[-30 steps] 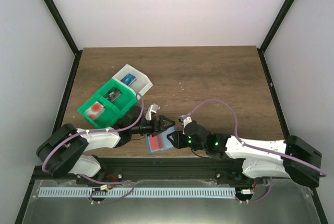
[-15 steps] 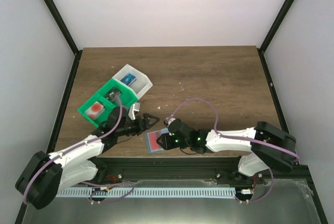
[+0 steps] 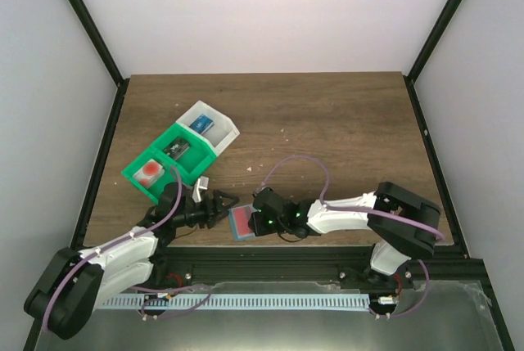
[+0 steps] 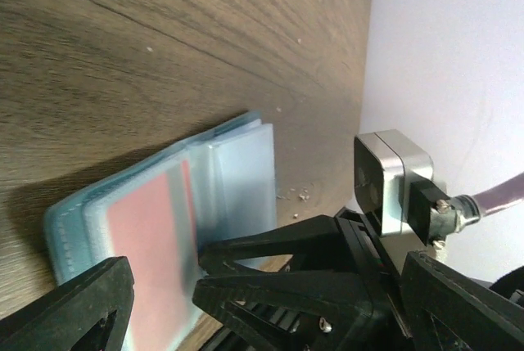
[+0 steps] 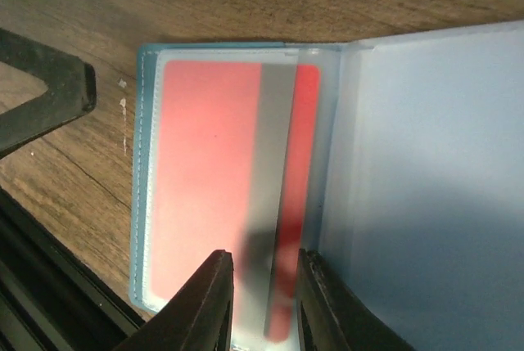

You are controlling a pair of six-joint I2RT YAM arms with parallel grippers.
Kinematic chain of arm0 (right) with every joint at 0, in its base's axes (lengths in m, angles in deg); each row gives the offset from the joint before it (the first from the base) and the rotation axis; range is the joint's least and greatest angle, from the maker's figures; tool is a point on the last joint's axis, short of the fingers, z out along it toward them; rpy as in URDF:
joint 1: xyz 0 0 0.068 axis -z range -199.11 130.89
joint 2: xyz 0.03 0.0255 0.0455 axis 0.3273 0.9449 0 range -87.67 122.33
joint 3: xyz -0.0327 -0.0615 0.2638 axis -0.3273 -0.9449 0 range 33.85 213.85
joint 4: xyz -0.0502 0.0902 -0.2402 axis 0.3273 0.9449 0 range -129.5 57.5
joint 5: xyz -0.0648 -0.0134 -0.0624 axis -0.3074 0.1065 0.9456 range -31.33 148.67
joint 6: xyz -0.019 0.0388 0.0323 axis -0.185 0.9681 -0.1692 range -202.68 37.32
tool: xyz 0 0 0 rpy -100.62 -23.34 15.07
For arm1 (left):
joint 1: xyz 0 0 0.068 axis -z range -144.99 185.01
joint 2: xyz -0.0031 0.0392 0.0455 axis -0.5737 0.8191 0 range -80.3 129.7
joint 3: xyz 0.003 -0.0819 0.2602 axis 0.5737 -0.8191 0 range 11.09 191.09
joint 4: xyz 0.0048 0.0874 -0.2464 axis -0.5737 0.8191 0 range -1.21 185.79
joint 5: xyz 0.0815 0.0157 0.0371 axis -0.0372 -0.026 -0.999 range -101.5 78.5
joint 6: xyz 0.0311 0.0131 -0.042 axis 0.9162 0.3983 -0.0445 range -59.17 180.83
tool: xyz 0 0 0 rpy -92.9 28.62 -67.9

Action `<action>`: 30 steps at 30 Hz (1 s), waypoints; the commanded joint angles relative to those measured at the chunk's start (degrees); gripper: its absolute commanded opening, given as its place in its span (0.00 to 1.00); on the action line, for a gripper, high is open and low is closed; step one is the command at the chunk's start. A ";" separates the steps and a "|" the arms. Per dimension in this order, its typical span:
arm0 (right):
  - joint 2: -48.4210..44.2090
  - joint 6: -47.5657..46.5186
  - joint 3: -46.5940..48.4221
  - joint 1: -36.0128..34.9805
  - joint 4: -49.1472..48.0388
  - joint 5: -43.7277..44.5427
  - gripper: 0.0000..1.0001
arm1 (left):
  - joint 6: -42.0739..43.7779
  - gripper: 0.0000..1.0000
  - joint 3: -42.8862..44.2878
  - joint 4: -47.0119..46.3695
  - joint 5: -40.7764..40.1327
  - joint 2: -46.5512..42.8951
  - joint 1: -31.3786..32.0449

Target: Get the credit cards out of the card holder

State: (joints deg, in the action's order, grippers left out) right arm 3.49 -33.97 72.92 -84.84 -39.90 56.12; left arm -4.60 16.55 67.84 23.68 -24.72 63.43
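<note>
Brown wood-grain table point(image 3: 327, 122) was recorded in the top view, with a green-and-white tray point(image 3: 176, 155) on its left half. The card holder point(image 3: 237, 236) lay open and flat close to the table's near edge, apart from the tray. A credit card point(image 3: 242, 222) showed red inside it. The left gripper point(image 3: 228, 208) stood just left of the holder, its jaws spread wide and nothing between them. The right gripper point(image 3: 252, 224) reached in from the right, with its tip over the holder. In the left wrist view, the holder was seen lying on the wood with the red card in its nearer panel and a pale blue panel beyond. The left arm's own fingers point(image 4: 74, 306) stood far apart at the lower corners, clear of the holder. The right gripper's black jaws rested at the holder's edge, below a grey camera block point(image 4: 391, 181). In the right wrist view, the card sat under a translucent pocket in the holder's left panel, and the right panel was plain grey-blue. The right arm's fingers point(image 5: 206, 302) were drawn near together, with a narrow gap over the pocket's edge and the card's right margin. Whether they pinched the card, the pocket or nothing could not be determined.
</note>
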 commanded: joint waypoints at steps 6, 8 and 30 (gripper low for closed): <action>3.00 0.97 2.73 -0.37 4.54 4.11 0.17 | -1.84 0.91 -0.94 -4.60 1.94 -1.13 -0.30; 4.31 1.21 2.97 -0.44 4.07 3.73 0.15 | -1.84 0.91 -0.44 -4.84 2.35 -0.72 -0.30; 5.45 4.40 0.57 -0.35 -1.84 1.99 0.02 | 5.70 0.92 5.26 7.30 2.07 0.68 -0.30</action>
State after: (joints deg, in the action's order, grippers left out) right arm 8.01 -30.25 74.98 -84.93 -43.99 58.18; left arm -2.50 18.43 69.76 26.08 -24.27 63.39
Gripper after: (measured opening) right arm 0.021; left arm 0.913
